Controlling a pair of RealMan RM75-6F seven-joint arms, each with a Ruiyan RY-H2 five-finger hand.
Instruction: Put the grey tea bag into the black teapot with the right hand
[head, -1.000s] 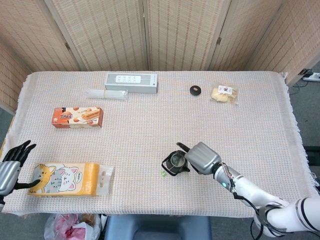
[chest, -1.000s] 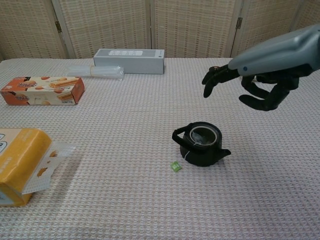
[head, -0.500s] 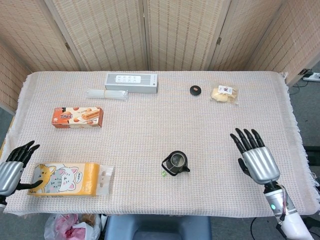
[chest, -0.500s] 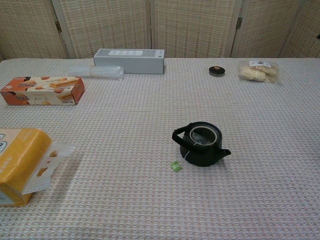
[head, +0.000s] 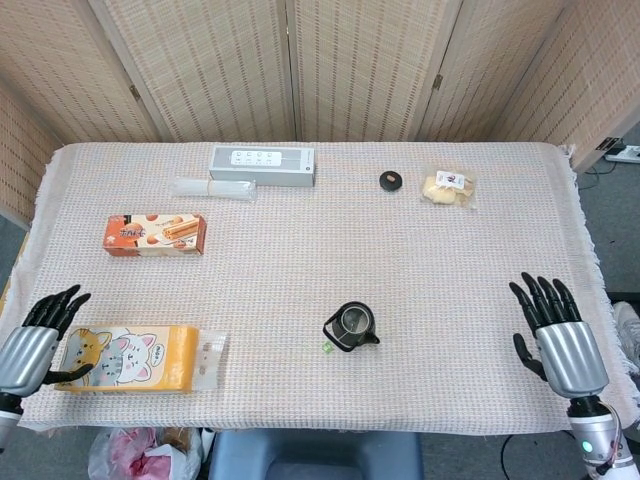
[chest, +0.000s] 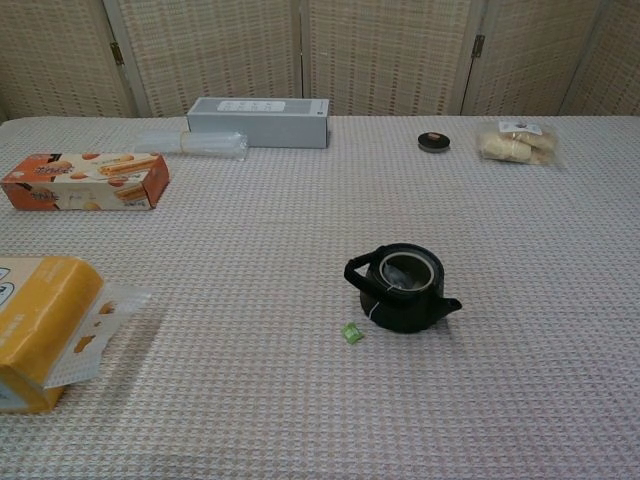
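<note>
Grey tea bag (chest: 405, 275) inside black teapot (chest: 402, 289), task looks done; right hand (head: 563, 340) fingers spread, empty, well apart.

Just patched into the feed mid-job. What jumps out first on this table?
The black teapot stands alone near the table's front centre, lid off, with the grey tea bag inside and its green tag lying on the cloth beside it. Both robot hands rest open at the near corners: the right robot hand apart from everything, the left robot hand beside the yellow cat box.
</note>
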